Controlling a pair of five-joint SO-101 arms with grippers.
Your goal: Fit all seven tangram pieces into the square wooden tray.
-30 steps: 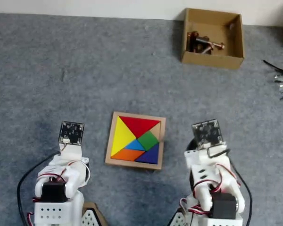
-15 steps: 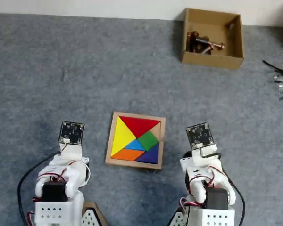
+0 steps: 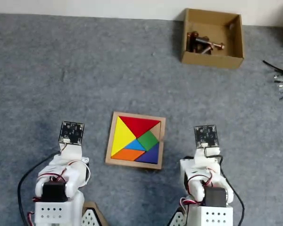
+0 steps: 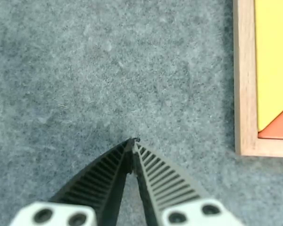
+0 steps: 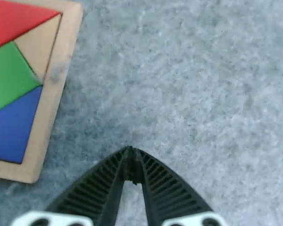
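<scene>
The square wooden tray (image 3: 132,164) lies on the grey felt between the two arms. In it sit a red triangle (image 3: 139,124), a yellow triangle (image 3: 121,136), a green square (image 3: 148,140), an orange piece (image 3: 129,154), a small light-blue triangle (image 3: 135,145) and a dark-blue triangle (image 3: 150,154). A tan triangular patch (image 5: 37,47) shows beside the green square (image 5: 7,75); whether it is a piece or bare floor I cannot tell. My left gripper (image 4: 132,141) is shut and empty over the felt beside the tray's rim (image 4: 244,94). My right gripper (image 5: 129,150) is shut and empty beside the opposite rim (image 5: 54,89).
A cardboard box (image 3: 211,60) holding metal parts stands at the back right. Dark cables (image 3: 279,77) lie at the right edge. Open grey felt surrounds the tray on all sides.
The right arm has drawn back and straightened over its base, its wrist shifting slightly sideways. The left arm and the tray have not moved.
</scene>
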